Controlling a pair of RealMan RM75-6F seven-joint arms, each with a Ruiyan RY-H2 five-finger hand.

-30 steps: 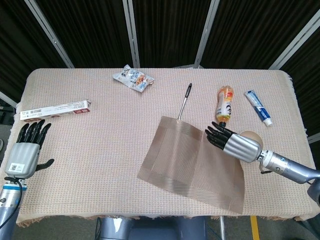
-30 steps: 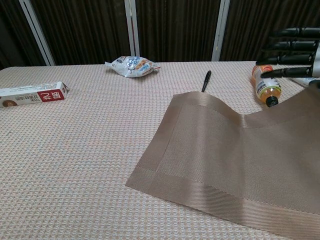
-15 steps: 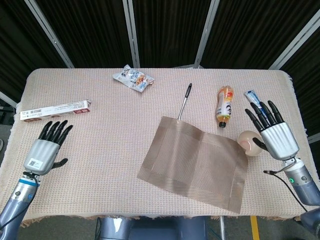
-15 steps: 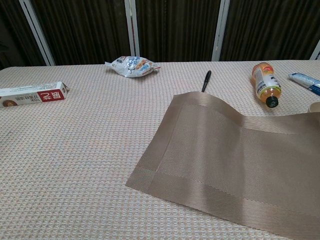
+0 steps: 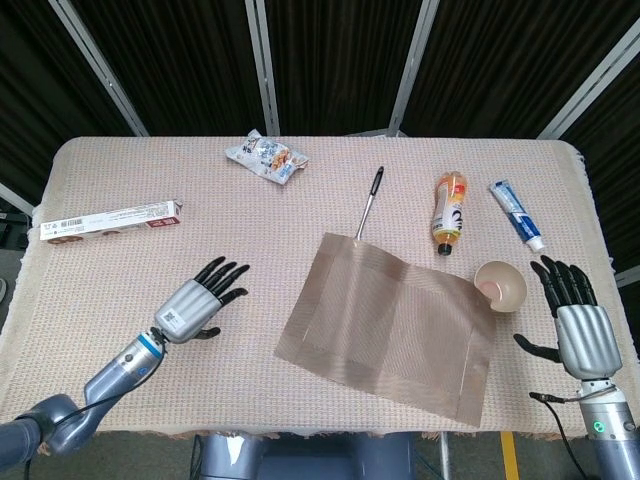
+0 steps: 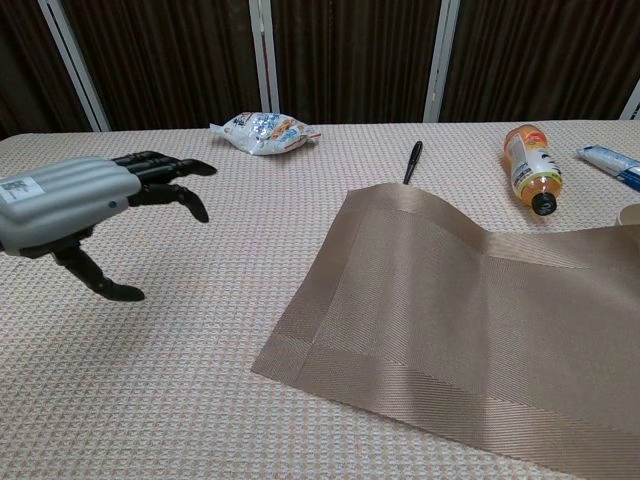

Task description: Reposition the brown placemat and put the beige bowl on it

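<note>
Where the woven beige cloth covers the surface, the brown placemat lies skewed right of centre, a thin ribbed rectangle with a darker border, its far right part rising in a soft fold. Just beside its far right corner sits the beige bowl, small, round and smooth, tilted so its pale inside shows; whether it touches the placemat cannot be told. The right hand hovers near the bowl by the right edge, fingers spread and empty. The left hand hangs over the cloth left of the placemat, fingers extended and apart, holding nothing. Farther off lie a black-handled metal utensil, a capped orange bottle on its side, a blue-and-white tube, a crinkled snack packet and a long flat carton. Dark curtains with pale metal posts close the far side.
</note>
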